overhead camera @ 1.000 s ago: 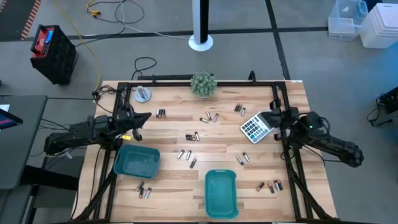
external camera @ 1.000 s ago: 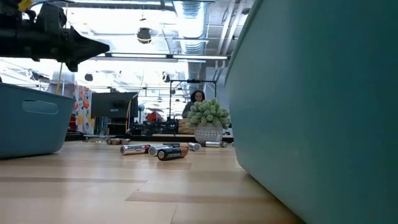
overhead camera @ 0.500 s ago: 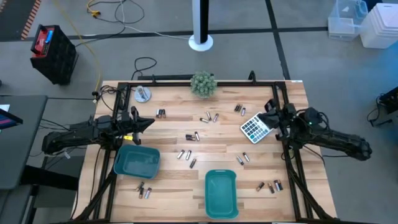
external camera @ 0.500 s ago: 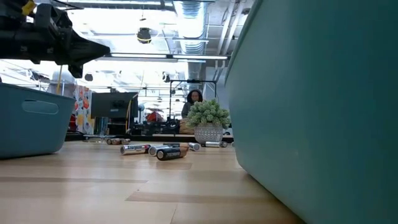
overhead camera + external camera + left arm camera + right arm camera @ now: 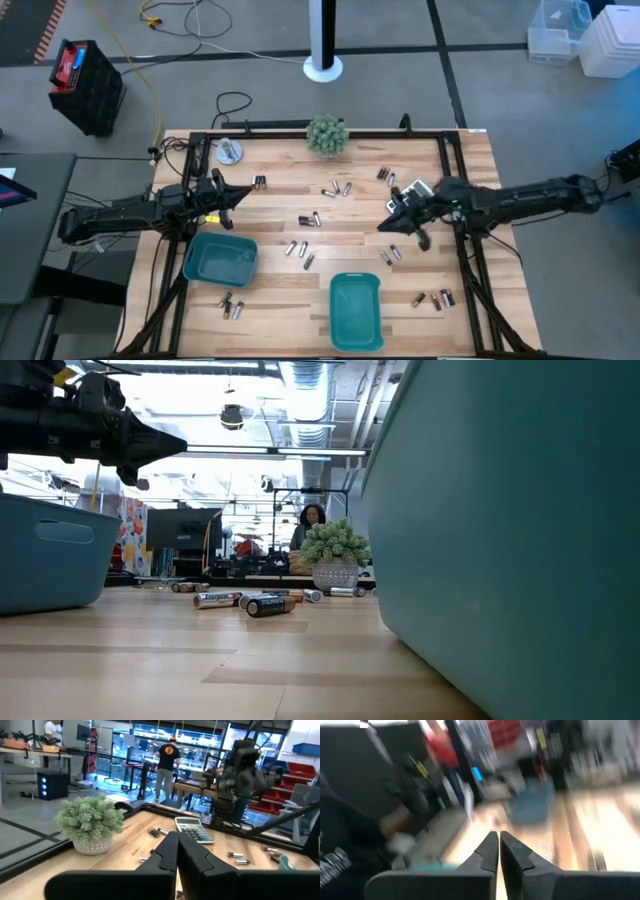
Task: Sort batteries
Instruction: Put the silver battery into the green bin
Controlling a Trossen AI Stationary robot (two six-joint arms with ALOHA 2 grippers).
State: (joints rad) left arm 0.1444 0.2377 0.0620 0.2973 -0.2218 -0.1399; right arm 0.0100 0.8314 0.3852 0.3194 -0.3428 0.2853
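Observation:
Batteries (image 5: 310, 220) lie scattered in small groups on the wooden table, more near the far edge (image 5: 340, 188) and by the near right corner (image 5: 433, 299). In the low view a cluster of batteries (image 5: 250, 602) lies flat on the wood. My left gripper (image 5: 238, 193) hovers shut above the table's left side, just beyond the left teal tray (image 5: 218, 258). My right gripper (image 5: 388, 222) reaches in from the right, slightly open, over the grey calculator (image 5: 192, 827) and above the table. In the wrist views both grippers, left (image 5: 176, 854) and right (image 5: 498, 851), show their fingers close together.
A second teal tray (image 5: 355, 310) stands at the near edge, filling the right of the low view (image 5: 520, 540). A potted plant (image 5: 327, 135) and a small silver object (image 5: 230, 152) stand at the far edge. A black frame (image 5: 460, 250) borders the table. A person (image 5: 168, 762) stands beyond.
My right arm has swung fast from the table's right edge toward its middle, and its gripper now stands over the calculator. My left gripper has crept a little toward the table's right. No battery or tray has moved.

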